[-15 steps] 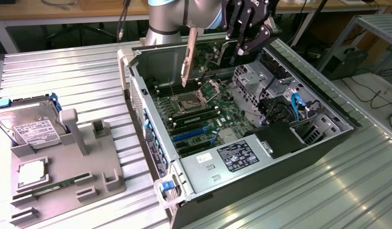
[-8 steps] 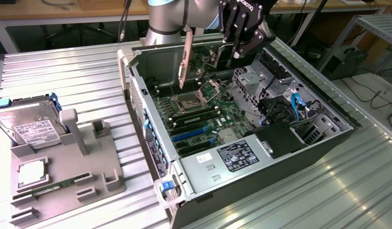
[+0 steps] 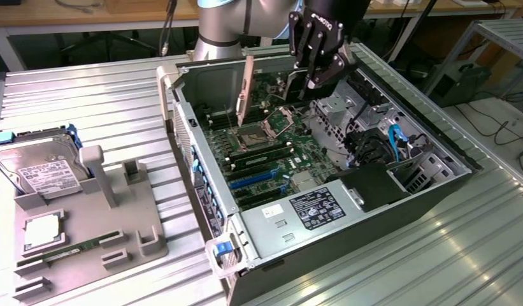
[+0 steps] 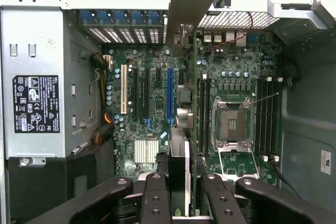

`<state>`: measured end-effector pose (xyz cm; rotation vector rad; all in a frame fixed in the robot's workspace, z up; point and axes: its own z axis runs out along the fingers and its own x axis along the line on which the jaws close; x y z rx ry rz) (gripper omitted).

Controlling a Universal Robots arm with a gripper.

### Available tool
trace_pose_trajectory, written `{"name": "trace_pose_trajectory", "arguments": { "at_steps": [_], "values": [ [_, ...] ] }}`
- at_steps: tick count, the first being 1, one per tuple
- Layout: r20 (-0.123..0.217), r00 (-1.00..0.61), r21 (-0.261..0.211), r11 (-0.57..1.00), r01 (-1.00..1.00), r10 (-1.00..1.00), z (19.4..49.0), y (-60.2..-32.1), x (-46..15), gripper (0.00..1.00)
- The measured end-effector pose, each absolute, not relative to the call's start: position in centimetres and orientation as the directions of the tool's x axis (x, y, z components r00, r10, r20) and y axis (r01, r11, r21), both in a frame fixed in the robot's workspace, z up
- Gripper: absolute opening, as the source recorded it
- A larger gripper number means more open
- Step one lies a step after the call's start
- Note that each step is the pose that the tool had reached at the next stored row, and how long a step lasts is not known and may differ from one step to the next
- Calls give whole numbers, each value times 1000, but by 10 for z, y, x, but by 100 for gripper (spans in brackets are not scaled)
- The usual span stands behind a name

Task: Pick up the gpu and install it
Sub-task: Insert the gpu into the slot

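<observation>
Exterior view: an open computer case (image 3: 270, 210) is lying on its side on the ribbed metal bench (image 3: 100, 108), with the green motherboard (image 3: 270, 159) facing up. The arm's black tool (image 3: 316, 86) is hanging over the far end of the case, above the board near the processor socket (image 3: 248, 135). The tool is pinching the graphics card (image 3: 283, 83), which is standing on edge with its long pale bracket (image 3: 245, 89) hanging down toward the board on the exterior view's left of the tool. The card is sitting above the board; whether it is touching any slot cannot be told. The power supply (image 3: 316, 207) with its label is occupying the near corner of the case. On the exterior view's left, a grey holder tray (image 3: 151, 239) is carrying a hard drive (image 3: 40, 166) standing tilted in its cradle, a processor chip (image 3: 42, 233) lying flat, and a green memory stick (image 3: 70, 250) lying in front. Wrist view: the tool (image 4: 182, 192) is looking straight down into the case, its two fingers (image 4: 155, 198) closed on the thin edge of the card (image 4: 181, 161), which is running away from the camera between them, its bracket (image 4: 186, 9) reaching the rear wall of the case. Beneath, the blue slot (image 4: 169, 95) is lying just beside the card's line, with the socket (image 4: 231, 124) on the other side and the power supply (image 4: 37, 103) off to the edge.
</observation>
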<state>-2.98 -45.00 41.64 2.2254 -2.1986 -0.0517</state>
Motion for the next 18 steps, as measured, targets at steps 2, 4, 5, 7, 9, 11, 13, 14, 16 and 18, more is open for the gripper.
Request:
{"name": "trace_pose_trajectory", "arguments": {
  "at_steps": [2,4,5,7,9,11,13,14,16,18],
  "values": [
    [-15,12,33,-12,-999,-1000,413,-450,-30,28],
    [-15,12,33,-12,-999,-1000,409,-450,-30,28],
    [-15,12,33,-12,-999,-1000,408,-450,-30,28],
    [-15,12,33,-12,-999,-1000,405,-450,-30,28],
    [-15,12,33,-12,-999,-1000,402,-450,-30,28],
    [-15,12,33,-12,-999,-1000,398,-450,-30,28],
    [-15,12,33,-12,-999,-1000,397,-450,-30,28],
    [-15,12,33,-12,-999,-1000,396,-450,-30,28],
    [-15,12,33,-12,-999,-1000,395,-450,-30,28],
    [-15,12,33,-12,-999,-1000,394,-450,-30,28]
  ]
}}
